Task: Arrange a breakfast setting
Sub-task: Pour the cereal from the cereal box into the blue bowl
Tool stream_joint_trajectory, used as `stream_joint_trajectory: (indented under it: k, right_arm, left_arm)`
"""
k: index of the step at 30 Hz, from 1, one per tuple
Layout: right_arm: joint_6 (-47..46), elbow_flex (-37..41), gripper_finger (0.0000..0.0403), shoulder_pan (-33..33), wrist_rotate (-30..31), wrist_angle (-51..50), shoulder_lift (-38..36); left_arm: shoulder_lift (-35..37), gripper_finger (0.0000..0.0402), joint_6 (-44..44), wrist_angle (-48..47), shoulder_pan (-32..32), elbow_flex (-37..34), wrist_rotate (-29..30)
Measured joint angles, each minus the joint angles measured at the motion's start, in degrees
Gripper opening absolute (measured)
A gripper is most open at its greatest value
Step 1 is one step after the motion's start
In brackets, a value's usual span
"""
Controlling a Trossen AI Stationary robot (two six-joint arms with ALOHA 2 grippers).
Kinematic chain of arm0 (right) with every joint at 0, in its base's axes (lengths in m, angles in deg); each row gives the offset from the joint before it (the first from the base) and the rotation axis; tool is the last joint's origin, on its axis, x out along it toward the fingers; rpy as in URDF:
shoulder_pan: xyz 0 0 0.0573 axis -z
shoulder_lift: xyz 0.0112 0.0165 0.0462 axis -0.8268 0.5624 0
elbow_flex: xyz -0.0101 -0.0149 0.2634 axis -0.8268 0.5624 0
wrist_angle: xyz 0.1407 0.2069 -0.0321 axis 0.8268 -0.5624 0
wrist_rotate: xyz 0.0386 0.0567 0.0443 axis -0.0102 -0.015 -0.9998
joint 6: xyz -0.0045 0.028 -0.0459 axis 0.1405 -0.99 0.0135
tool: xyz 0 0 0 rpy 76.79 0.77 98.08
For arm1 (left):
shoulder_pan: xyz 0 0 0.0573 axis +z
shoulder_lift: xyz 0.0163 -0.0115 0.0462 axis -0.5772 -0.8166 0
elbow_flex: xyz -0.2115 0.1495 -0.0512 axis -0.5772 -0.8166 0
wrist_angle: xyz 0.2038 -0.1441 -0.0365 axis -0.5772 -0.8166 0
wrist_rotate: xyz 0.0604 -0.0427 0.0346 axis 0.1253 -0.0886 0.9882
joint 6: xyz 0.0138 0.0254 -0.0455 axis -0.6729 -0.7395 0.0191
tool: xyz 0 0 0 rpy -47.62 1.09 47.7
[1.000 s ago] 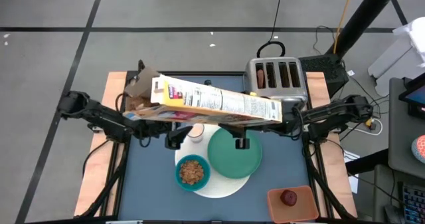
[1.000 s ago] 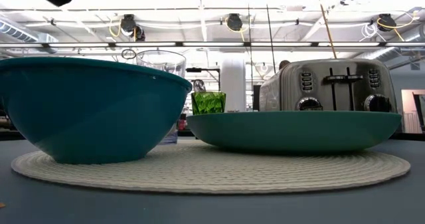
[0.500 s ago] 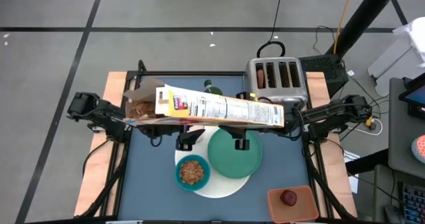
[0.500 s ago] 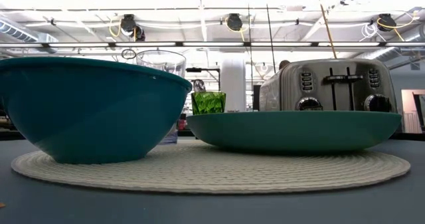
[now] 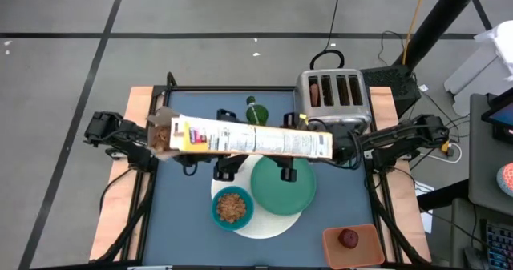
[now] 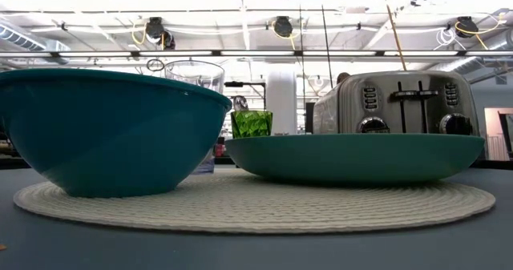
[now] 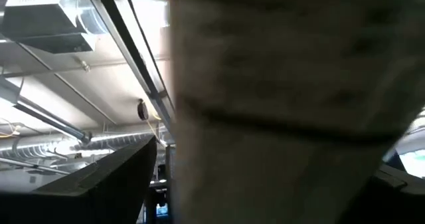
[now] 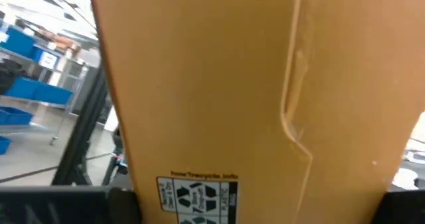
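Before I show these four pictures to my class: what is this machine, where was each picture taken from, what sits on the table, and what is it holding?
It is a robot with two dark arms at a table. One camera looks straight down, one sits at table height, and one rides on each wrist.

On the table a white round mat carries a teal bowl of cereal and a green plate. Behind stand a green cup and a silver toaster; a tray holds a red fruit.

Together the arms carry a cereal box lying sideways above the table: the left gripper at its open end, the right gripper at its base.
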State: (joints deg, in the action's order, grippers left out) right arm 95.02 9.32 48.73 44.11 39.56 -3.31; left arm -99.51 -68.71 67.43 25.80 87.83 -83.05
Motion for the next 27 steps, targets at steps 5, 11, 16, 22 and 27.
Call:
stream_joint_trajectory:
  k: [5,11,16,22,27]
  right_arm:
    - [-0.23,-0.06,0.0199,0.68,1.09,-1.48,-0.11]
    - [-1.35,-0.07,0.0199,1.13,1.14,-1.66,-0.13]
    - [-1.73,-0.07,0.0199,1.35,1.12,-1.78,-0.13]
    - [-1.75,-0.07,0.0199,1.35,1.11,-1.87,-0.13]
    - [-1.76,-0.07,0.0199,1.35,1.10,-1.94,-0.11]
  left_arm:
    - [0.00,0.0372,0.04,-0.01,-0.28,0.94,0.01]
    - [0.00,0.0372,1.12,-0.01,-0.42,1.16,0.00]
    - [0.00,0.0372,1.08,0.01,-0.42,1.16,0.93]
    - [0.00,0.0363,0.65,-0.01,-0.39,1.16,1.12]
    - [0.00,0.0312,-0.30,-0.03,-0.38,1.16,1.22]
